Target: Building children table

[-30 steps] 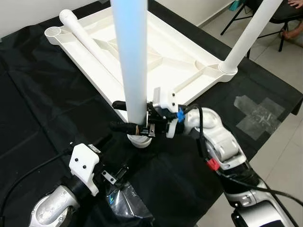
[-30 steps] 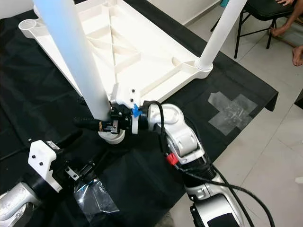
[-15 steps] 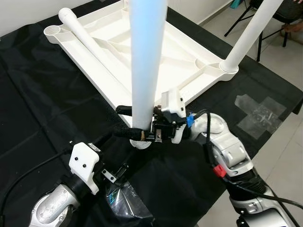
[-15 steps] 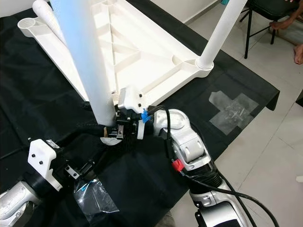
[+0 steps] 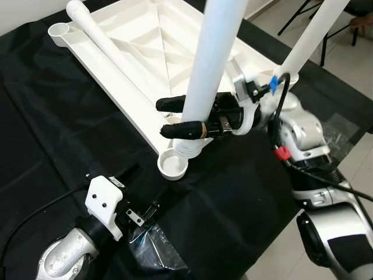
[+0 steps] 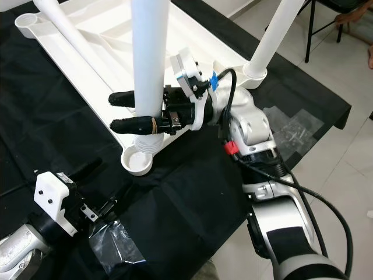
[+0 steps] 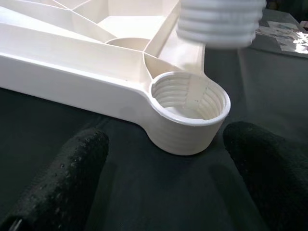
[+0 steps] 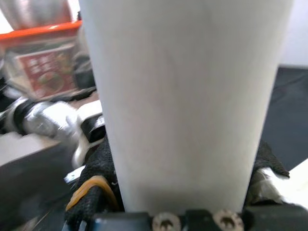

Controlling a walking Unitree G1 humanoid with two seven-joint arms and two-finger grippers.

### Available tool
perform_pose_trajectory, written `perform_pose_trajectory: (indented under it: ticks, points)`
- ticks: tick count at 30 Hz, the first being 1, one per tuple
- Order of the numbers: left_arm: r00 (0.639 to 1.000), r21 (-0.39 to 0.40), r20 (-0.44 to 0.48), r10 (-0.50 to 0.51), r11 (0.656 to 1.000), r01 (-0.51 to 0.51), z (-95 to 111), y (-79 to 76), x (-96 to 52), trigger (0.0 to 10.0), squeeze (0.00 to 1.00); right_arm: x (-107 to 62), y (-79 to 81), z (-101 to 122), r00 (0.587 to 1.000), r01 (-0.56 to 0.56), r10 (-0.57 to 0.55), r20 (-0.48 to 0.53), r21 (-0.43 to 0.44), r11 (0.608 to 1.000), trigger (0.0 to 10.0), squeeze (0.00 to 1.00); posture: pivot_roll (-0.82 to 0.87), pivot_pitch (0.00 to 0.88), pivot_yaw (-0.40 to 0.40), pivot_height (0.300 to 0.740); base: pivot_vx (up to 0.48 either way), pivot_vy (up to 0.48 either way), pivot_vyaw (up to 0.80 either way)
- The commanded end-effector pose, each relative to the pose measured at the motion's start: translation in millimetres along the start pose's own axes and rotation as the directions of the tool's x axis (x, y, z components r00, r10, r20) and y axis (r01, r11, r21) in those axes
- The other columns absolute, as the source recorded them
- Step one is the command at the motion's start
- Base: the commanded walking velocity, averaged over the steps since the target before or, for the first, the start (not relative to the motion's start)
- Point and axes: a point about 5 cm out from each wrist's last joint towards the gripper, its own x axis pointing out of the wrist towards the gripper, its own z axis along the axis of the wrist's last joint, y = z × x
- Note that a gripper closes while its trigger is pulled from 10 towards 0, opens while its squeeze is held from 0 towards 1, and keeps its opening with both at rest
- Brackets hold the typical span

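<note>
Left gripper (image 5: pixel 137 201) low at 7 o'clock on the black cloth (image 5: pixel 46 140), jaws wide, holding nothing; its wrist view looks between the two fingers straight at the empty socket (image 7: pixel 188 109), so it sits just short of that corner

Upside-down tabletop (image 5: pixel 134 52) lies on the cloth toward 11–12 o'clock, ribs up; a loose leg (image 5: pixel 111 49) rests along its near edge, one fitted leg (image 5: pixel 306 41) stands in the 2 o'clock corner socket

Empty threaded socket (image 5: pixel 173 163) at the near corner, about centre of the scene

Leg (image 5: pixel 207 76) in hand: upright but tilted, threaded end (image 7: pixel 219 21) hanging just above and slightly to 1 o'clock of the socket, not touching, not entered

Right gripper (image 5: pixel 175 116) reaches in from 3 o'clock, jaws clamped on the leg just above its threads, one finger each side, wrist view close against the white tube

Step in hand, by my reading: seating a leg into the near corner socket, roughly mid-task with one leg fitted, one held, one loose on the top

Next move calls for: straighten the leg to vertical, shift the threaded end toward 7 o'clock over the socket mouth, lower it in, then twist to catch threads; a tilted entry risks cross-threading or nudging the tabletop
</note>
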Motion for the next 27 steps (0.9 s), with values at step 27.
perform_pose_trajectory:
  ticks: [27]
  points:
    - [1.0,-0.045,-0.021,-0.022,0.999,0.021,4,-11.1,-3.6,10.0,0.0,58.1,-0.4,-5,0.921,-0.362,0.331,-0.206,-0.142,0.921,10.0,0.0,0.03,0.435,-0.04,0.74,0.0,0.0,0.0]
